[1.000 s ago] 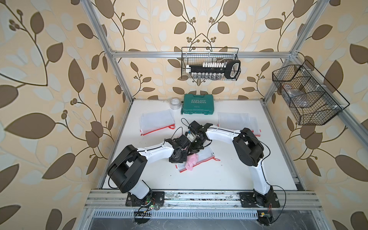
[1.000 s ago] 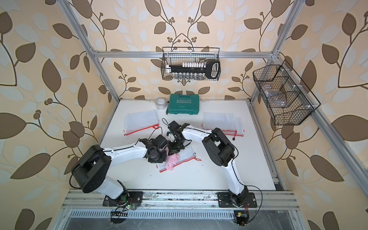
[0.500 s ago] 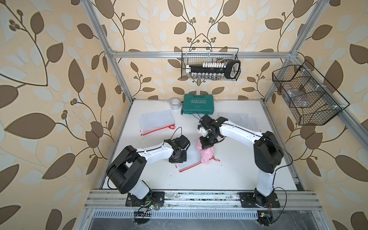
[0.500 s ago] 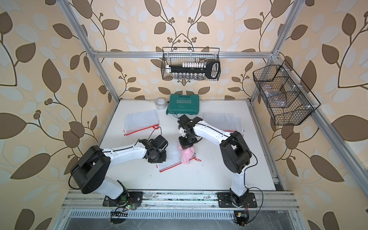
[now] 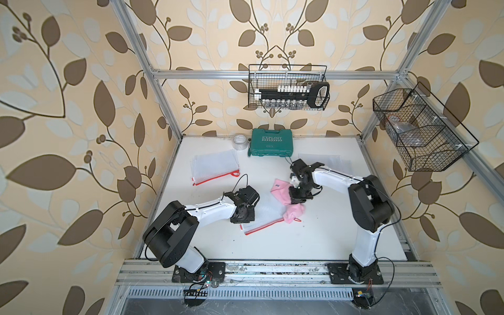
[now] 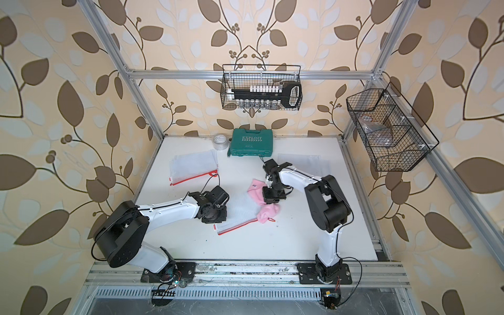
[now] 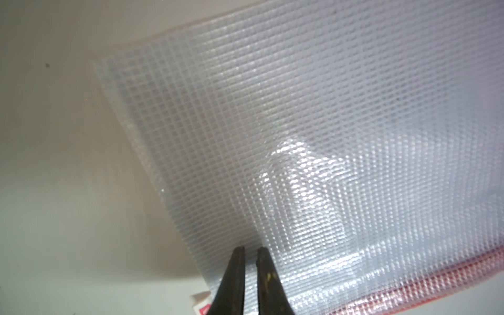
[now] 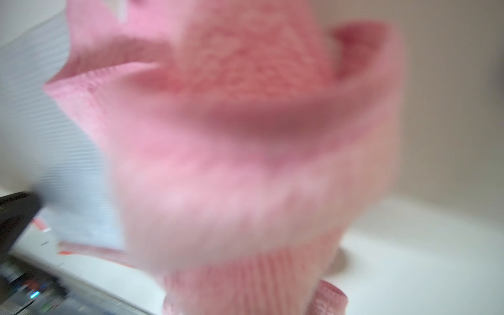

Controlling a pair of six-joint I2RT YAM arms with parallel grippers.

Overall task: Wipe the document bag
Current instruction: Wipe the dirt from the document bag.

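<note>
Translucent grid-woven plastic document bag point(image 5: 264, 216) with red zip edge lies flat on the white worktop point(image 5: 272, 251), mid-front, between my arms. My left fingers point(image 7: 236, 283) stand narrow, a slit between them, tips down on the bag's corner by the zip end. My right fingers point(image 5: 297, 197) are clamped on a bunched pink cloth point(image 5: 281, 190), which drapes over the bag's opposite end, touching it. Right wrist view blurred.
</note>
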